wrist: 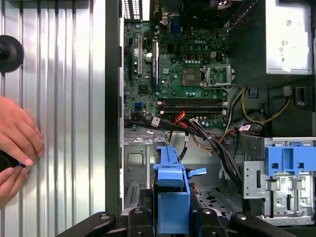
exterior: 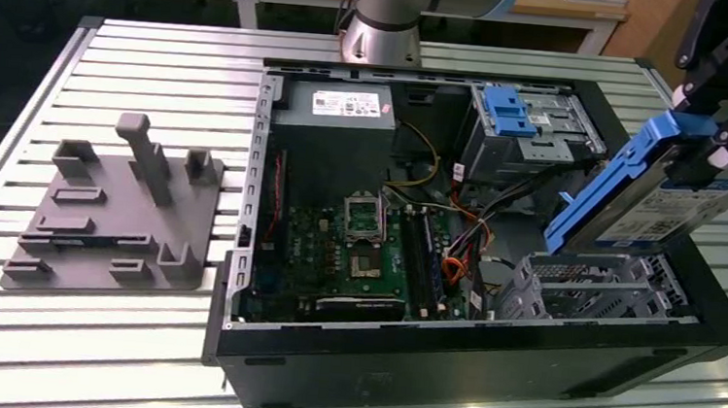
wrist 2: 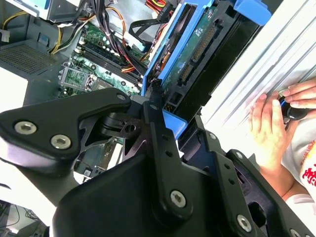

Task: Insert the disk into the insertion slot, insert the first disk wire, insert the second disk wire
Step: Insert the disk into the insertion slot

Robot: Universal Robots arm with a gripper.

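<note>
Disk (exterior: 663, 203), clamped at its upper end by the gripper (exterior: 720, 144), is held steeply tilted just above the insertion slot (exterior: 592, 285), lower end nearest.

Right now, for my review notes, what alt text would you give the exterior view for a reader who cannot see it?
The pincer holds the disk tilted above the insertion slot, at the exterior view's right of an open computer case. A grey fixture plate lies on the slatted table at the exterior view's left.
</note>
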